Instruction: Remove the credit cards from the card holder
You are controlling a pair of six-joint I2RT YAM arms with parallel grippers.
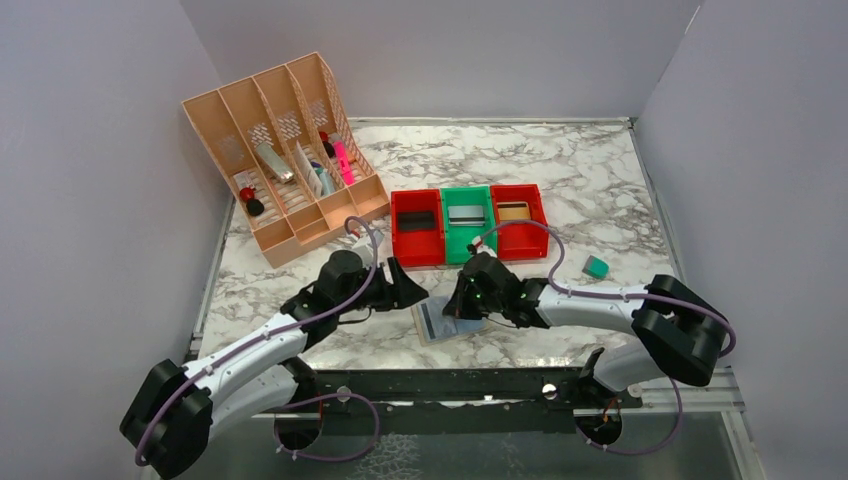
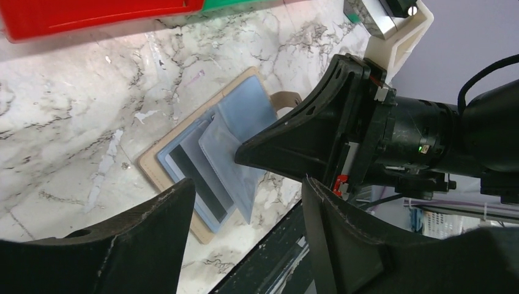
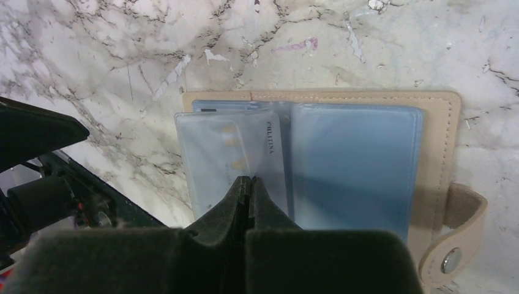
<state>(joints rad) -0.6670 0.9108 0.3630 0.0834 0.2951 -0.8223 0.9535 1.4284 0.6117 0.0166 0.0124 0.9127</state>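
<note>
The card holder lies open on the marble near the table's front edge, tan outside with pale blue sleeves inside. Its snap tab sticks out to one side. A credit card with a dark stripe shows in one sleeve, and another card sits in the clear flap. My right gripper is shut, its fingertips pinching that clear flap and holding it lifted. My left gripper hovers open just left of the holder, with nothing between its fingers.
Behind the holder stand a red bin, a green bin and a second red bin, each with a card inside. A peach desk organizer with small items is at the back left. A small teal object lies to the right.
</note>
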